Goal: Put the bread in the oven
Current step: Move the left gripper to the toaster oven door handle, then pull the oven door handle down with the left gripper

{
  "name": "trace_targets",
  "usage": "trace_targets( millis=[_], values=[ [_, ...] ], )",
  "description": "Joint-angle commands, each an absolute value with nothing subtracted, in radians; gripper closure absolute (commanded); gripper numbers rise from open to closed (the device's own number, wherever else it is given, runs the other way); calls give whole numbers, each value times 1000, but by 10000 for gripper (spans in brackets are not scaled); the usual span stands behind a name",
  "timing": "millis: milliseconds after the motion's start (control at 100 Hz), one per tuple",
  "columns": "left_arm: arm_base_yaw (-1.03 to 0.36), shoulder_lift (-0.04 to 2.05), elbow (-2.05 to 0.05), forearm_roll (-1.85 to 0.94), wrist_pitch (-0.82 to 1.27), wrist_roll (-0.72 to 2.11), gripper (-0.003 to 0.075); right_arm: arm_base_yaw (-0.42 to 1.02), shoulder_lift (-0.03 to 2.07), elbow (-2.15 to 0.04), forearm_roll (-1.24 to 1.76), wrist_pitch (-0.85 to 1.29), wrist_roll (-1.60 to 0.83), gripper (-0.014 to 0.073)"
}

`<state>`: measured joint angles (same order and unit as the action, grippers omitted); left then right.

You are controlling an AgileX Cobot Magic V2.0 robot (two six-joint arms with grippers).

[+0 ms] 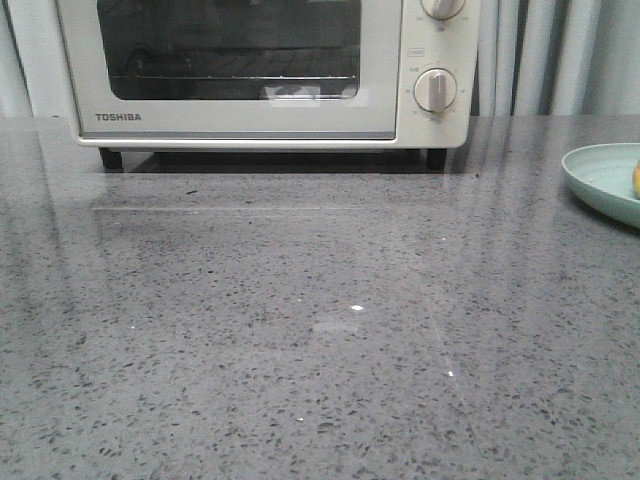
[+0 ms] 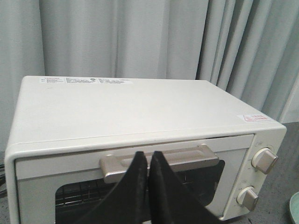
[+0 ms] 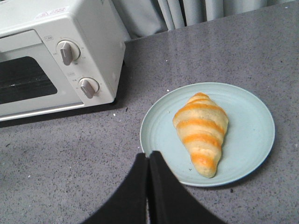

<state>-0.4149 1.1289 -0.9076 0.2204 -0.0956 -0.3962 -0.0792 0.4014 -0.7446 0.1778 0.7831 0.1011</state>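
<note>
The cream-white TOSHIBA oven (image 1: 260,70) stands at the back of the table with its glass door closed; it also shows in the left wrist view (image 2: 140,121) and the right wrist view (image 3: 56,56). The golden banded bread (image 3: 202,133) lies on a pale blue plate (image 3: 252,126); in the front view only the plate's edge (image 1: 600,175) shows at the far right. My left gripper (image 2: 148,156) is shut and empty, held in front of the door handle (image 2: 187,156). My right gripper (image 3: 149,157) is shut and empty, above the plate's near rim. Neither gripper shows in the front view.
Two round knobs (image 1: 436,90) sit on the oven's right side. A wire rack (image 1: 230,75) shows through the door window. Grey curtains (image 2: 140,37) hang behind the oven. The grey speckled tabletop (image 1: 300,330) stretches in front of it.
</note>
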Motion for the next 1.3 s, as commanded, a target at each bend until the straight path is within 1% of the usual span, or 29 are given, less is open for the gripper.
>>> trace_targets(
  millis=[0, 180, 450, 890, 1040, 1290],
  values=[
    [-425, 1168, -980, 221, -194, -397, 742, -86, 417, -777, 183, 727, 89, 661],
    [-425, 1269, -1051, 221, -225, -397, 742, -86, 417, -777, 183, 727, 89, 661],
    [-425, 1385, -1138, 221, -218, -397, 742, -86, 417, -777, 183, 723, 89, 661],
    [-423, 1486, -1162, 221, -227, -397, 742, -86, 417, -777, 183, 723, 89, 661],
    [-421, 1508, -1162, 221, -180, -397, 742, -86, 417, -777, 183, 721, 89, 661],
    [-430, 1489, -1145, 219, -80, -397, 742, -86, 417, -777, 183, 716, 89, 661]
  ],
)
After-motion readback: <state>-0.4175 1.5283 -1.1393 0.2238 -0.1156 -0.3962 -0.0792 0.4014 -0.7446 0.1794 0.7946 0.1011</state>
